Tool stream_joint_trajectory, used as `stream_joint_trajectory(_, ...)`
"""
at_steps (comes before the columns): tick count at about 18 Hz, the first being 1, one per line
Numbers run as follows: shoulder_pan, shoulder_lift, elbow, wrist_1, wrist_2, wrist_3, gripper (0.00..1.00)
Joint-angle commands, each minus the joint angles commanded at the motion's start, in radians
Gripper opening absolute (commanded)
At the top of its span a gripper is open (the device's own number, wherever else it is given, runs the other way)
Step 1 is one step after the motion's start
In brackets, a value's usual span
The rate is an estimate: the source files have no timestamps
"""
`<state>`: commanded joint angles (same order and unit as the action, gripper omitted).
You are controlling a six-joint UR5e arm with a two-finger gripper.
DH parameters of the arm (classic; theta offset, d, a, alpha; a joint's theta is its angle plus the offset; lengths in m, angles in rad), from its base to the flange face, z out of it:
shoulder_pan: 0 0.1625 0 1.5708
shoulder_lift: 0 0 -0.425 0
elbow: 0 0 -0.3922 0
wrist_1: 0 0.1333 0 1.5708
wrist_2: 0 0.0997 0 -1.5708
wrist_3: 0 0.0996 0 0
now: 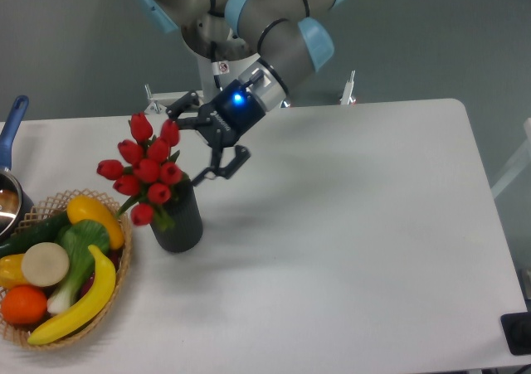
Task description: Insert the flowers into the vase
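My tool (202, 139) hangs with its fingers spread wide, gripping nothing, just above and to the right of the flowers (145, 168). The flowers stand in the vase (177, 217), red buds leaning out to the left over its mouth, stems down inside. The vase sits upright on the white counter (348, 225), just beside the wicker basket (122, 274) at the left edge. In the basket lie a banana (79, 303), an orange (22, 304), a yellow pepper (93, 215) and a green leafy vegetable (76, 254). A pot with a blue handle (12, 133) pokes in at far left. Behind the counter is a plain grey-green wall (431, 34).
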<state>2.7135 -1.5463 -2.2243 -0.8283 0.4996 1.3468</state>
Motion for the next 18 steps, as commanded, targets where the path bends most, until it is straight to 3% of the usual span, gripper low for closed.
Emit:
stream_joint_trajectory(4,0.054,0.038,0.005,0.0,0.069,-0.002,1.0)
stream_joint_trajectory(7,0.141,0.072,0.046,-0.003,0.103,-0.006,1.0)
stream_joint_trajectory(11,0.239,0.078,0.133,-0.003,0.357,-0.006,1.0)
stream_joint_trajectory(14,0.319,0.057,0.193,-0.002,0.479,0.002,1.0)
stream_joint_trajectory(18,0.365,-0.081,0.328,-0.003,0.646,0.008,1.0)
